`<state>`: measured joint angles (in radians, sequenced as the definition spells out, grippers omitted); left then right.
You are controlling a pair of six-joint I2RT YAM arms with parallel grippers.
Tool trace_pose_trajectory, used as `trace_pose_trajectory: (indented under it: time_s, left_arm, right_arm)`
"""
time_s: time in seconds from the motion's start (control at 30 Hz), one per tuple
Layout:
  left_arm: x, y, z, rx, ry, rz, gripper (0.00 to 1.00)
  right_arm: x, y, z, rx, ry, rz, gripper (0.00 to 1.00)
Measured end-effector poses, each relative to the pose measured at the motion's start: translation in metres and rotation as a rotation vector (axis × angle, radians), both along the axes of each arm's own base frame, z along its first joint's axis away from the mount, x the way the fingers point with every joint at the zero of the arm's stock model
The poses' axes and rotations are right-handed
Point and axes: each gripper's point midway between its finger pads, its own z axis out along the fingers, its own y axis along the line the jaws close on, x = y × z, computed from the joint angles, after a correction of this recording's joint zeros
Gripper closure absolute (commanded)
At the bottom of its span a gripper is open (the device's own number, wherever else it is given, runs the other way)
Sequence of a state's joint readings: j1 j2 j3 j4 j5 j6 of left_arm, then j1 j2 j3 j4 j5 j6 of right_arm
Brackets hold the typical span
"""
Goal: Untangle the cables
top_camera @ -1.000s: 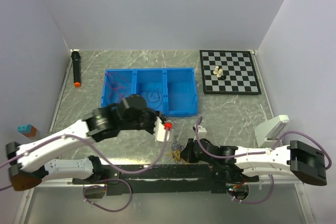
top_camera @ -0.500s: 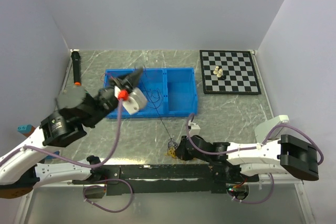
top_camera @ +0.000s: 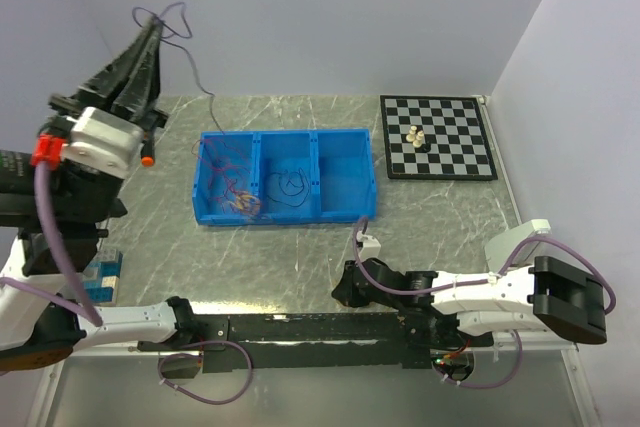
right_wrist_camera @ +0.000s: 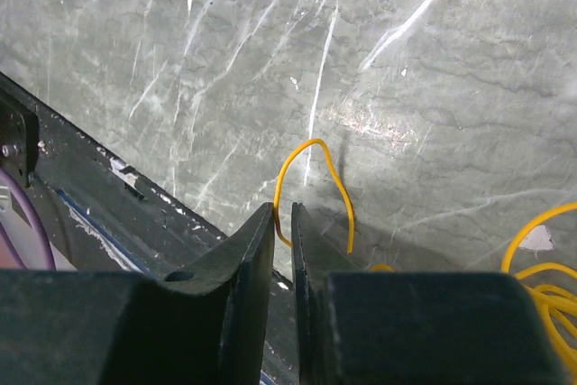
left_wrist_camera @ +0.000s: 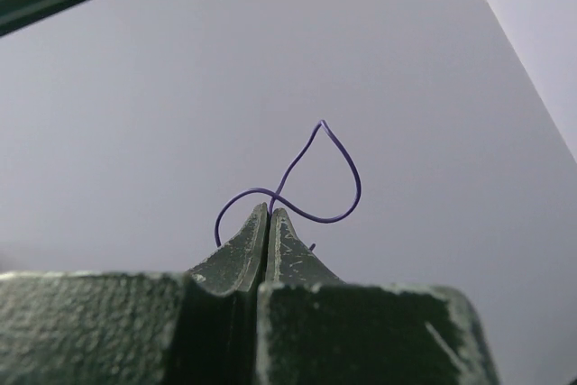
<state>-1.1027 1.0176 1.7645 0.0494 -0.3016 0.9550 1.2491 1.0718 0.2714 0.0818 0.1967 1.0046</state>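
Note:
My left gripper point(top_camera: 150, 27) is raised high at the far left, shut on a thin purple cable point(top_camera: 197, 72). That cable curls above the tips and hangs down toward the blue bin point(top_camera: 345, 209). In the left wrist view the shut left gripper point(left_wrist_camera: 269, 211) pinches the looped purple cable point(left_wrist_camera: 347, 169). Dark and yellow cables point(top_camera: 236, 195) hang tangled over the red cable in the bin's left compartment. A dark cable point(top_camera: 287, 185) lies in the middle one. My right gripper point(top_camera: 343, 293) is low at the table's near edge. In the right wrist view, the right gripper point(right_wrist_camera: 283, 215) has jaws slightly apart, and a yellow cable point(right_wrist_camera: 317, 145) runs through the gap.
More yellow cable point(right_wrist_camera: 544, 270) coils at the right of the right wrist view. A chessboard point(top_camera: 450, 157) with a few pieces point(top_camera: 417, 136) lies at the back right. A marker's orange tip point(top_camera: 147, 160) shows beside the left arm. A teal block point(top_camera: 101, 278) sits near left. A black rail point(top_camera: 300, 327) runs along the near edge.
The left arm swung from near the bin up and to the far left, drawing the purple cable up out of the tangle. The right gripper's jaws parted a little.

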Motion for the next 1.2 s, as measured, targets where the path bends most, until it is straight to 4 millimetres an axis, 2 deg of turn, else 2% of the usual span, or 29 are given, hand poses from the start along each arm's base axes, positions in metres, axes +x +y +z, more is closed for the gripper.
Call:
trace_pose_trajectory:
  time_s: [0.13,0.27,0.37,0.43,0.53,0.63,0.77,0.97,1.2]
  left_arm:
    - [-0.006,0.007,0.012,-0.019,-0.03,-0.006,0.99]
    - [-0.007,-0.002,0.008,0.017,-0.032,-0.025,0.99]
    - [-0.005,-0.01,0.004,0.042,-0.028,-0.038,0.99]
    - [-0.004,-0.018,-0.001,0.072,-0.017,-0.051,0.97]
    - [-0.002,-0.028,-0.011,0.117,0.003,-0.074,0.95]
    - [-0.003,-0.037,-0.025,0.159,0.03,-0.111,0.94]
    - [-0.003,-0.056,-0.056,0.24,0.082,-0.177,0.94]
    - [-0.005,-0.072,-0.079,0.291,0.131,-0.242,0.94]
    - [-0.004,-0.092,-0.131,0.396,0.207,-0.295,0.94]
  right_arm:
    - [0.001,0.001,0.004,0.011,-0.008,0.003,0.78]
    - [0.004,0.003,0.018,0.025,-0.049,0.019,0.67]
    - [0.011,0.013,0.04,0.047,-0.102,0.036,0.55]
    - [0.017,0.025,0.063,0.082,-0.148,0.053,0.46]
    - [0.022,0.036,0.089,0.12,-0.206,0.075,0.38]
    - [0.025,0.041,0.1,0.14,-0.25,0.097,0.33]
    - [0.025,0.042,0.1,0.13,-0.272,0.119,0.31]
    - [0.022,0.049,0.089,0.113,-0.259,0.16,0.3]
    - [0.018,0.061,0.073,0.102,-0.228,0.198,0.32]
